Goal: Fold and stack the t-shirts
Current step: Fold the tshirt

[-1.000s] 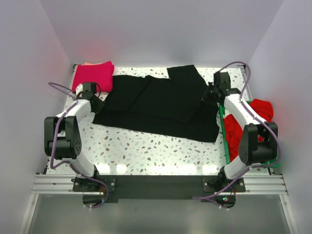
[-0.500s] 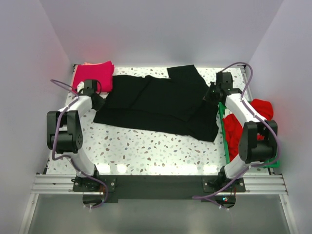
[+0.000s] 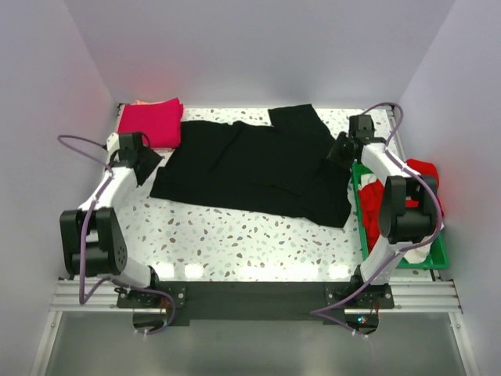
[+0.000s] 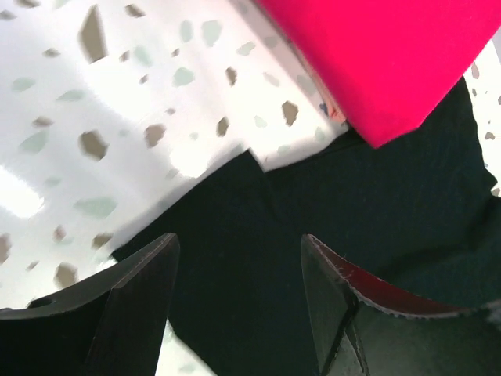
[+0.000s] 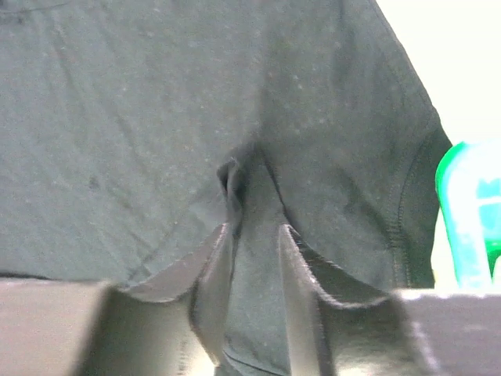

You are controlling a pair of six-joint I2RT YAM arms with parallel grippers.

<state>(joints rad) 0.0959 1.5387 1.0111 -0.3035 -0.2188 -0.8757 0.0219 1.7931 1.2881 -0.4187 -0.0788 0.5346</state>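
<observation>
The speckled worktop (image 3: 235, 243) carries everything, and its near half is bare, which gives you room for the folds to come. The black t-shirt (image 3: 250, 168) is the task's thing in hand: it lies spread nearly flat across the far half, reaching from close to the left edge almost to the right edge, with one sleeve pointing at the far edge. It looks laid out this way so its sides can be turned in. Along the right edge stands the green tray (image 3: 364, 235), holding a rumpled red tee (image 3: 423, 174), by my reading one still waiting its turn. In the far left corner the magenta-pink tee (image 3: 150, 121) sits folded square, with what seems a peach layer just showing under it. That corner looks like the stack's place, and the black shirt's left end lies just beside it. Your left hand (image 4: 239, 251) hovers over the shirt's left end, released, its jaws wide with only flat cloth below them. Your right hand (image 5: 254, 235) is at the shirt's right end beside the tray. Its jaws are parted a little, and a small raised pucker of cloth stands just beyond the tips, not visibly pinched. The two hands sit at opposite ends, placed to stretch the shirt out smooth.
</observation>
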